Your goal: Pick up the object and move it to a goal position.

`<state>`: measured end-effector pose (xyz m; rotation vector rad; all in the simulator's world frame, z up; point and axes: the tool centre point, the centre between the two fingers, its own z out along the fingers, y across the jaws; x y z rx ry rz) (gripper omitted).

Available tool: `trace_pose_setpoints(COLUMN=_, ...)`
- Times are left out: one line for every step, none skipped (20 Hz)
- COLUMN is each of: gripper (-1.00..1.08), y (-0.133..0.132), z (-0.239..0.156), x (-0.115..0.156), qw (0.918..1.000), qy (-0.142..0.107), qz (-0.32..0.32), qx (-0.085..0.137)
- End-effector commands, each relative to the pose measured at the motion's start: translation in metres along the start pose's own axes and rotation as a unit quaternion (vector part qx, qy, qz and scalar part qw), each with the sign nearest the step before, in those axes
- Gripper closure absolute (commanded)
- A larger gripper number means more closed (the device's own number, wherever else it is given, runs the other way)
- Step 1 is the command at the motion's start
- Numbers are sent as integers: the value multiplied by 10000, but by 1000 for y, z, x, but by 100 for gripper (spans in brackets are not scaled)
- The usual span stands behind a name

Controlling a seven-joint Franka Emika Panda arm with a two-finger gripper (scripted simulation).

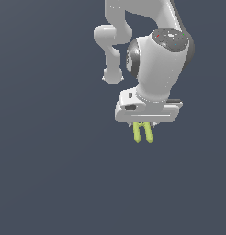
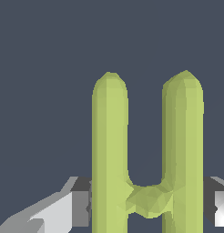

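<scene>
The object [image 1: 143, 132] is a small yellow-green H-shaped piece with two thin parallel bars. It hangs below the white gripper [image 1: 143, 125] in the exterior view, its bars pointing down. In the wrist view the object [image 2: 145, 154] fills the middle, its crossbar low between the two bars. The gripper [image 2: 145, 205] is shut on it: one grey finger [image 2: 79, 205] presses on one bar and the other finger [image 2: 218, 205] on the other bar. The upper part of the object is hidden by the hand in the exterior view.
The white Panda arm [image 1: 156, 50] bends above the hand. All around is a plain dark blue-grey surface [image 1: 50, 160] with no other objects or edges in view.
</scene>
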<state>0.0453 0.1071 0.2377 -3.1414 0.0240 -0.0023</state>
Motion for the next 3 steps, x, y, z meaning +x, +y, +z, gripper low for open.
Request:
trace_pose_setpoints(gripper=108, y=-1, z=-4, x=1, qw=10000, qy=-6, qz=2, qx=-2)
trace_pose_setpoints(gripper=108, y=-1, z=-4, x=2, qw=10000, qy=-6, qz=2, qx=-2)
trace_pose_setpoints(gripper=108, y=-1, z=-4, x=2, qw=10000, qy=-6, qz=2, qx=-2)
